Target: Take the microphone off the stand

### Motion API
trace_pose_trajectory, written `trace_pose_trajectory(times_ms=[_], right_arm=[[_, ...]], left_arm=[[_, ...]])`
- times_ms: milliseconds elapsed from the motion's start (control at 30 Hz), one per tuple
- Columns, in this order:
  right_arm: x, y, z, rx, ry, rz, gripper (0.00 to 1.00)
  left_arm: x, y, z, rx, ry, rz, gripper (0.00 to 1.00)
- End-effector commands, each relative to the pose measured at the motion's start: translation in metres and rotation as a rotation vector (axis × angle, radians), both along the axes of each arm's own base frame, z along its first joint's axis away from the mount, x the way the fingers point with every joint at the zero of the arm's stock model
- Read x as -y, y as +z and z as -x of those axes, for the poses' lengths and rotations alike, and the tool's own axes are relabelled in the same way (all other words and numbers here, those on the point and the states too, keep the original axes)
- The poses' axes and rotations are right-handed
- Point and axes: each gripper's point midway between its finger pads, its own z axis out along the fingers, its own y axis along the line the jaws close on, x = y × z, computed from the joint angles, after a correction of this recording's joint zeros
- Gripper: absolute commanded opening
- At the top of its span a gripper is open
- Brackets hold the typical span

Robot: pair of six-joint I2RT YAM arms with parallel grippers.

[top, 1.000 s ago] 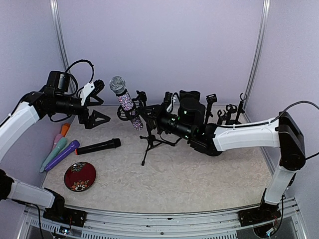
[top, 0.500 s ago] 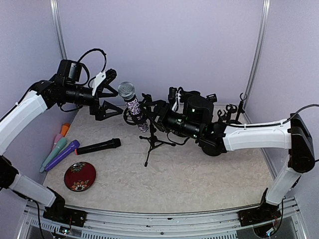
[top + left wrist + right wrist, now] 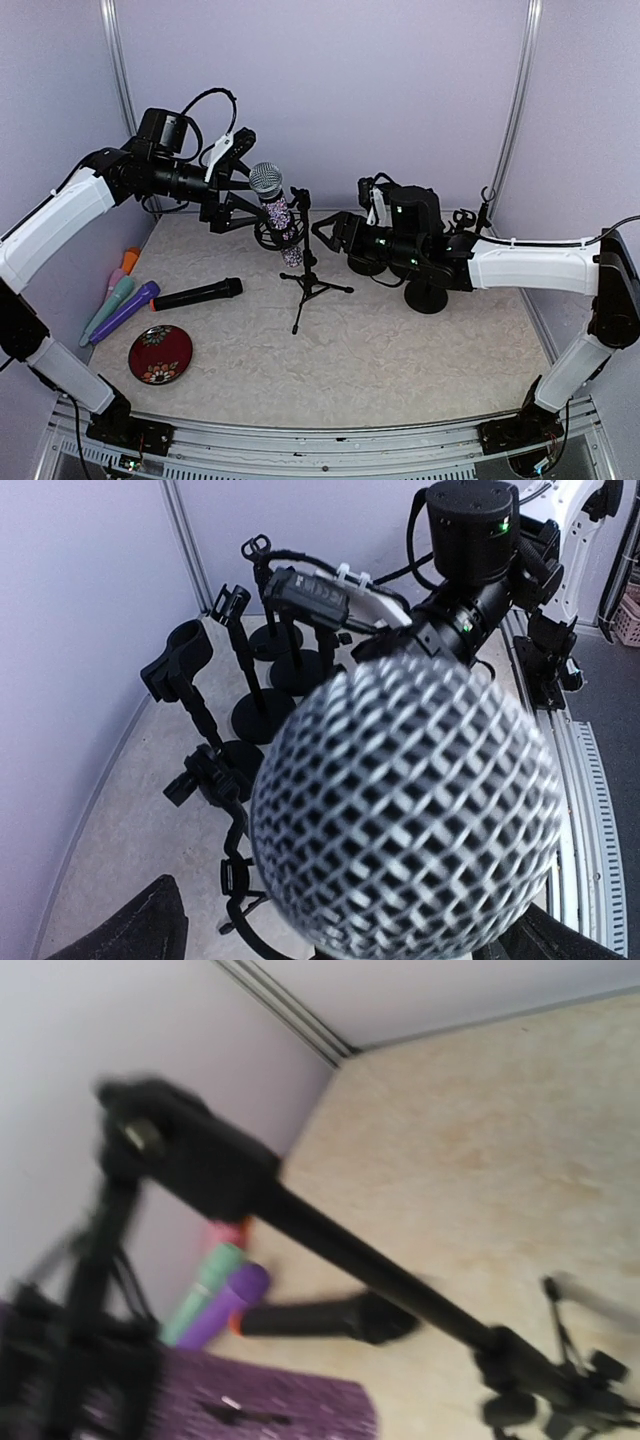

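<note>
Judging from the clip (image 3: 266,238), we count the task as barely begun. The mic (image 3: 279,214) sits tilted in it at the top of the stand (image 3: 305,272), and nothing has been lifted out yet. Our left tool (image 3: 246,172) straddles the mic's head with its jaws wide, one finger to each side. We cannot tell whether either finger touches it. Our right tool (image 3: 328,233) is near the stand's post but clear of it, jaws parted and holding nothing. What is left, as we read it, is to close on the mic and draw it out of the clip.

The head (image 3: 405,810) is a rounded ball of woven silver wire mesh. The body is a purple, glittery barrel, likely rough under the pads. The stand is thin black rod on a small tripod and looks light enough to tip. The counter (image 3: 400,350) is pale and mottled.
</note>
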Motion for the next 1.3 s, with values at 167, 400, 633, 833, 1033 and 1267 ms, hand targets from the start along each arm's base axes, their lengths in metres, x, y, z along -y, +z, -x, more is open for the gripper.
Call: trace_pose_trajectory(times_ms=[167, 400, 633, 833, 1033, 1267], right_arm=[[0.011, -0.027, -0.006, 0.061, -0.011, 0.175, 0.70], [0.003, -0.033, -0.015, 0.076, -0.013, 0.191, 0.69], [-0.011, -0.049, -0.031, 0.089, -0.017, 0.254, 0.69], [-0.014, -0.068, -0.041, 0.076, -0.035, 0.293, 0.69], [-0.019, -0.074, -0.048, 0.103, -0.042, 0.330, 0.70], [-0.028, -0.069, -0.049, 0.232, -0.016, 0.413, 0.73]], left_arm=[[0.028, 0.017, 0.010, -0.043, -0.127, 0.076, 0.86], [0.035, 0.016, 0.015, -0.059, -0.169, 0.093, 0.65], [0.035, 0.041, 0.016, -0.020, -0.183, 0.118, 0.39], [0.034, 0.064, 0.019, 0.014, -0.189, 0.138, 0.33], [0.028, 0.065, 0.028, 0.044, -0.201, 0.109, 0.37], [0.022, 0.072, 0.035, 0.060, -0.194, 0.108, 0.39]])
